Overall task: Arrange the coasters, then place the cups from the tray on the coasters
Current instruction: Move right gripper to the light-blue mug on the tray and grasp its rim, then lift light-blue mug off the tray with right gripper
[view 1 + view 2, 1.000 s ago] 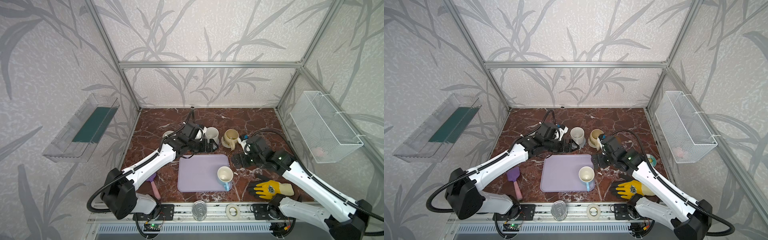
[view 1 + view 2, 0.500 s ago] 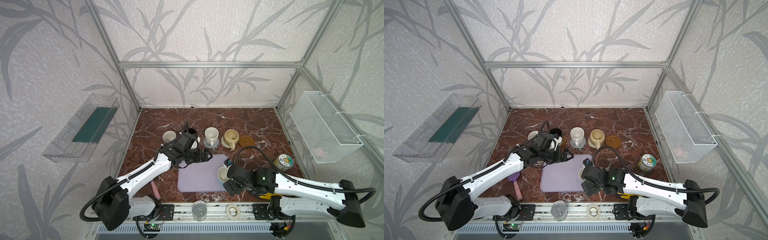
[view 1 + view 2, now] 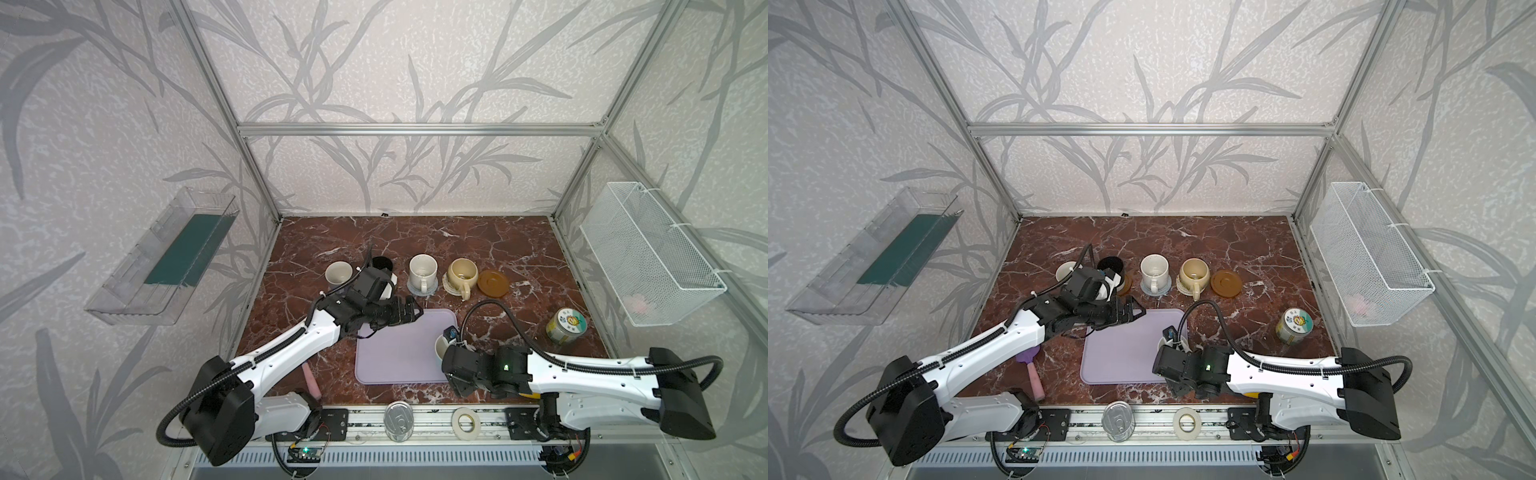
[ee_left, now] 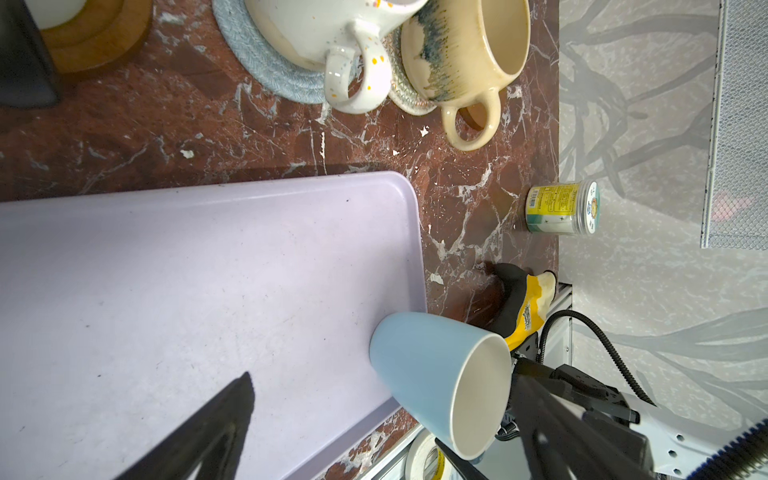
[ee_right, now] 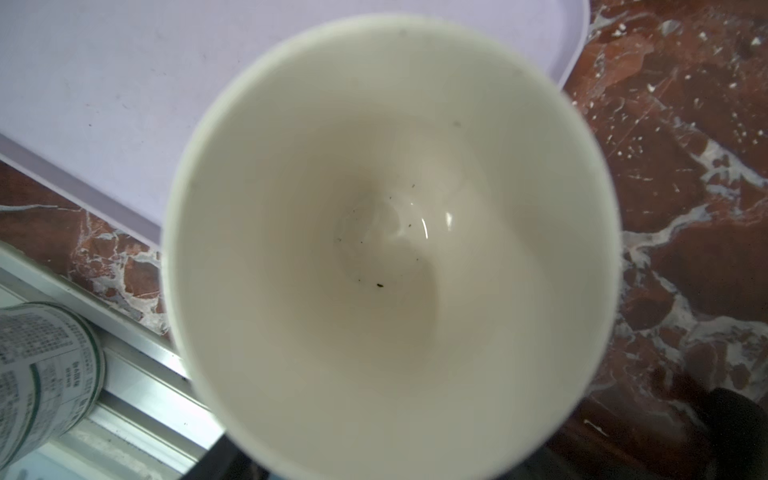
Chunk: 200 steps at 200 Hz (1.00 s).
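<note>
The lavender tray (image 3: 399, 353) (image 3: 1121, 353) lies at the front middle. On its near right corner stands the light blue cup (image 3: 440, 347) (image 4: 428, 370). My right gripper (image 3: 449, 353) is down over that cup. The cup's white inside (image 5: 390, 249) fills the right wrist view and hides the jaws. My left gripper (image 3: 409, 311) (image 3: 1133, 313) hangs open and empty over the tray's far left corner. In a row behind are the lavender cup (image 3: 338, 272), the black cup (image 3: 382, 264) and the speckled cup (image 3: 422, 270) on the grey-blue coaster (image 4: 257, 62). Further right is the beige cup (image 3: 462, 274) on the cream coaster (image 4: 409, 104), then a bare wooden coaster (image 3: 492, 283).
A labelled tin (image 3: 566, 326) stands at the right. A yellow-black glove (image 4: 523, 299) lies under my right arm. A silver can (image 3: 398, 419) and tape roll (image 3: 466, 422) sit on the front rail. A pink-handled brush (image 3: 1032, 365) lies front left. A wire basket (image 3: 648, 257) hangs on the right wall.
My right arm swung from beside the beige cup down to the light blue cup on the tray. My left gripper drew back from the black cup to the tray's far corner.
</note>
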Each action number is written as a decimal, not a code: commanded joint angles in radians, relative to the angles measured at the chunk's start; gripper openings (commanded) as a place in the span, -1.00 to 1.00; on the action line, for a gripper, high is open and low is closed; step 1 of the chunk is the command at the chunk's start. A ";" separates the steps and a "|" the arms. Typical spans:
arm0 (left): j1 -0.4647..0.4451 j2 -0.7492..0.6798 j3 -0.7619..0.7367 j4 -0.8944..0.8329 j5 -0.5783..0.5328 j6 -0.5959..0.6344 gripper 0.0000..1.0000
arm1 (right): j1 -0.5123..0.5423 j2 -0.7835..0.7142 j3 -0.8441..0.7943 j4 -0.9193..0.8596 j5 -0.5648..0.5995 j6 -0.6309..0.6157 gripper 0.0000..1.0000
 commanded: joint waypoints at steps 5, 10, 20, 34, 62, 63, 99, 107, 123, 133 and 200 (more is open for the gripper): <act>-0.004 -0.023 -0.026 0.031 -0.016 -0.030 0.98 | 0.007 0.019 0.003 0.020 0.038 0.019 0.25; -0.003 -0.023 -0.028 0.034 -0.015 -0.032 0.99 | 0.009 0.022 0.005 0.019 0.038 0.021 0.22; -0.003 -0.024 -0.030 0.035 -0.013 -0.036 0.99 | 0.010 0.028 0.008 0.018 0.041 0.022 0.18; -0.003 -0.028 -0.032 0.035 -0.018 -0.037 0.98 | 0.015 0.033 0.008 0.013 0.051 0.032 0.10; -0.003 -0.031 -0.032 0.037 -0.021 -0.038 0.99 | 0.017 0.035 0.003 0.012 0.059 0.042 -0.03; -0.003 -0.030 -0.032 0.037 -0.021 -0.038 0.99 | 0.019 0.035 0.002 0.012 0.058 0.043 -0.03; -0.004 -0.026 -0.032 0.037 -0.021 -0.042 0.99 | 0.023 0.022 -0.002 0.010 0.069 0.048 -0.13; -0.005 -0.028 -0.032 0.037 -0.022 -0.044 0.99 | 0.024 0.021 -0.005 0.012 0.068 0.049 -0.19; -0.004 -0.029 -0.033 0.037 -0.026 -0.045 0.99 | 0.024 0.021 -0.004 0.013 0.068 0.046 -0.27; -0.006 -0.029 -0.032 0.038 -0.027 -0.045 0.99 | 0.025 0.022 -0.003 0.012 0.070 0.048 -0.31; -0.006 -0.018 -0.027 0.043 -0.027 -0.046 0.99 | 0.035 0.002 -0.008 0.012 0.093 0.049 -0.51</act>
